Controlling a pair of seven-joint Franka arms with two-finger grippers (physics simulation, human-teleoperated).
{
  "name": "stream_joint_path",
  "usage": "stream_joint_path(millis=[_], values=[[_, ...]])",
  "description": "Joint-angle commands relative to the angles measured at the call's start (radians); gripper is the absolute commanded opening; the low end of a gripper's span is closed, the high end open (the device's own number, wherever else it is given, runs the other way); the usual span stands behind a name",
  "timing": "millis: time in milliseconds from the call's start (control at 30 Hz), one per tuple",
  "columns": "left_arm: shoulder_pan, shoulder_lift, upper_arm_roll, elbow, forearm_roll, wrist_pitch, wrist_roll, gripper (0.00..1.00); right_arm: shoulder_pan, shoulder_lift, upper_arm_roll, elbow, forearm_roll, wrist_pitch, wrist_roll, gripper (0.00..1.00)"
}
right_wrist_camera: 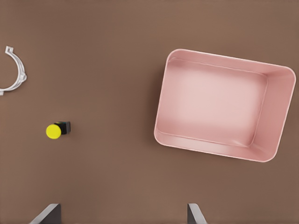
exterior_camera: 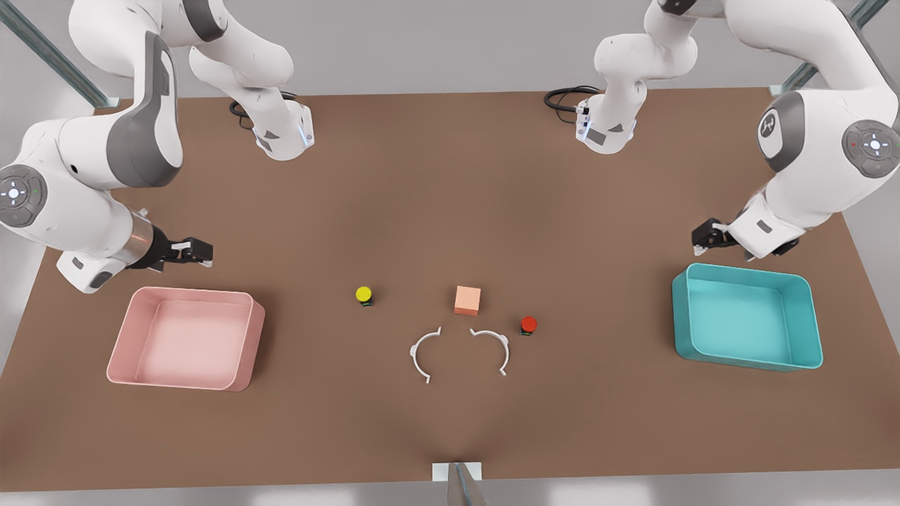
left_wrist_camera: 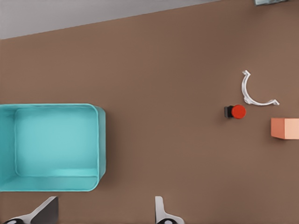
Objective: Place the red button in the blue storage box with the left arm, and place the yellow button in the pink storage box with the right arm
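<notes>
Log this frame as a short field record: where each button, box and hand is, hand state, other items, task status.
red button: on table, near front view's right white clip, outside blue storage box
yellow button: on table, outside pink storage box
left hand: above table behind blue storage box, fingers open, holding nothing
right hand: behind pink storage box, open, holding nothing
other items: salmon cube, two white curved clips
boxes: both without contents
task status: neither button grasped yet

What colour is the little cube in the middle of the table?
The cube is salmon-orange, plain with no pattern. It shows best in the front view, between the two buttons.
</notes>
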Motion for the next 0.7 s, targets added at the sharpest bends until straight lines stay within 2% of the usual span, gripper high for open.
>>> stream_joint_path(millis=[0, 67, 167, 200, 267, 367, 433, 500, 533, 567, 600, 667], values=[[-0.005, 0.002, 0.000, 0.001, 0.005, 0.022, 0.059, 1.00, 0.000, -0.001, 0.000, 0.000, 0.000, 0.004, -0.012, 1.00], [-0.106, 0.066, -0.008, 0.001, 0.005, 0.025, 0.053, 1.00, 0.000, -0.001, 0.000, 0.002, 0.000, 0.004, -0.012, 1.00], [-0.273, 0.192, -0.006, -0.007, -0.043, 0.202, -0.139, 1.00, 0.000, -0.001, 0.000, 0.002, 0.000, 0.004, -0.009, 1.00], [-0.275, 0.230, -0.009, -0.008, -0.058, 0.248, -0.143, 1.00, 0.000, -0.001, 0.000, 0.002, 0.000, 0.004, -0.010, 1.00], [-0.370, 0.327, -0.008, -0.008, -0.077, 0.379, -0.252, 1.00, 0.000, -0.001, 0.000, 0.002, 0.000, 0.004, -0.010, 1.00], [-0.373, 0.462, -0.006, -0.010, -0.077, 0.592, -0.350, 1.00, 0.004, -0.001, 0.002, 0.002, -0.001, 0.012, 0.002, 1.00], [-0.385, 0.532, -0.006, -0.010, -0.077, 0.718, -0.419, 1.00, 0.089, 0.045, 0.042, -0.064, -0.001, 0.137, 0.079, 1.00], [-0.394, 0.586, -0.006, -0.010, -0.077, 0.773, -0.426, 1.00, 0.303, 0.158, 0.043, -0.075, -0.009, 0.269, 0.352, 1.00], [-0.394, 0.589, -0.006, -0.010, -0.078, 0.773, -0.426, 1.00, 0.348, 0.155, 0.043, -0.169, -0.009, 0.385, 0.427, 1.00], [-0.408, 0.600, -0.006, -0.010, -0.078, 0.773, -0.435, 1.00, 0.356, 0.094, 0.043, -0.568, -0.098, 0.879, 0.441, 1.00], [-0.416, 0.607, -0.006, -0.010, -0.078, 0.773, -0.444, 1.00, 0.360, 0.183, 0.043, -0.453, -0.099, 0.808, 0.508, 1.00], [-0.414, 0.614, -0.003, -0.021, -0.078, 0.773, -0.439, 1.00, 0.366, 0.200, 0.043, -0.420, -0.099, 0.776, 0.517, 1.00]])
